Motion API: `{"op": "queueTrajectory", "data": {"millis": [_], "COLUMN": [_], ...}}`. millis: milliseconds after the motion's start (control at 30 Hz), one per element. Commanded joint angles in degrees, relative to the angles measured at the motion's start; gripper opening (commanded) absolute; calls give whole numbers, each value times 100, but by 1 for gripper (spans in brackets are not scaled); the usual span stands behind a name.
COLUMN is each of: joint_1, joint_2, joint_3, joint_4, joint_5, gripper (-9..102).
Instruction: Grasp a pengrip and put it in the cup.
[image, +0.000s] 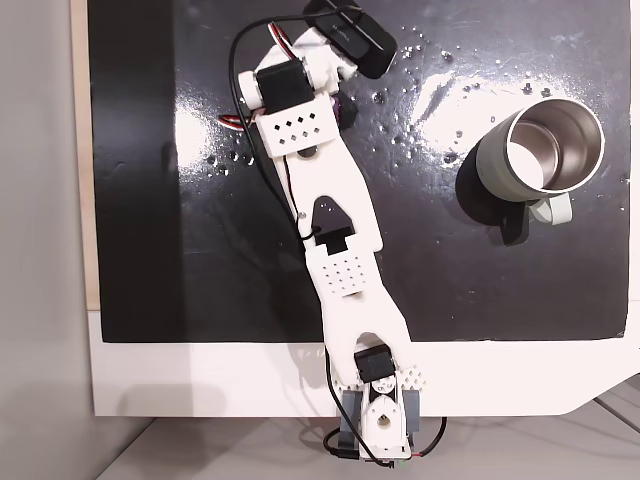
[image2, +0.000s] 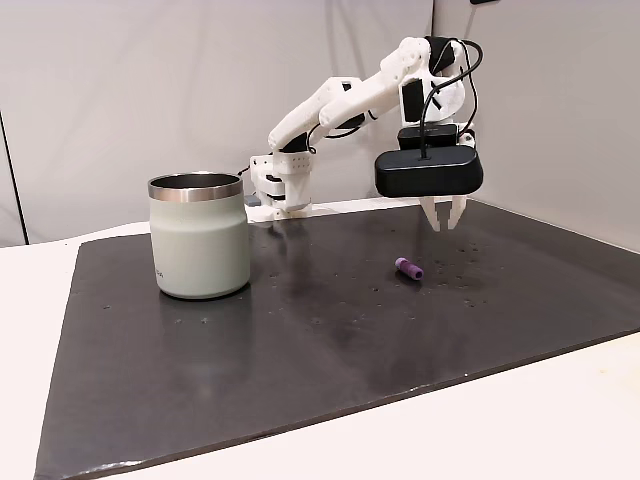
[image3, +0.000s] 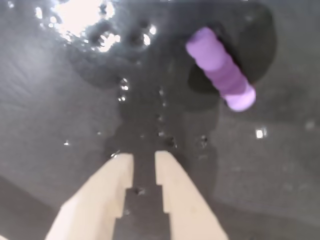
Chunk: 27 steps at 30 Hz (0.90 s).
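While the pengrip (image3: 220, 68) lies free on the black mat (image2: 300, 340), I judge the approach step to be in hand: the gripper (image3: 144, 159) hangs above the mat with its jaws nearly together, only a narrow slot between them, holding nothing. In the wrist view the purple tube sits ahead and to the right of the fingertips. The cup (image2: 198, 236) stands upright, well apart. Next I would need to spread the jaws, shift over the tube so they straddle it, and descend.
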Motion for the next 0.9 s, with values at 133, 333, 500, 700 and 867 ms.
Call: {"op": "queueTrajectory", "data": {"millis": [133,333,500,700,867], "joint_1": [290,729,1037,1169,1116], "joint_2": [352,738,1002,773,519], "joint_3": [105,712,1072,879,844], "joint_4": [62,70,70,53,53], "joint_5": [-1310,-2145,-2663,-2725,-2760], "gripper": [1,1,1,21,24]}}
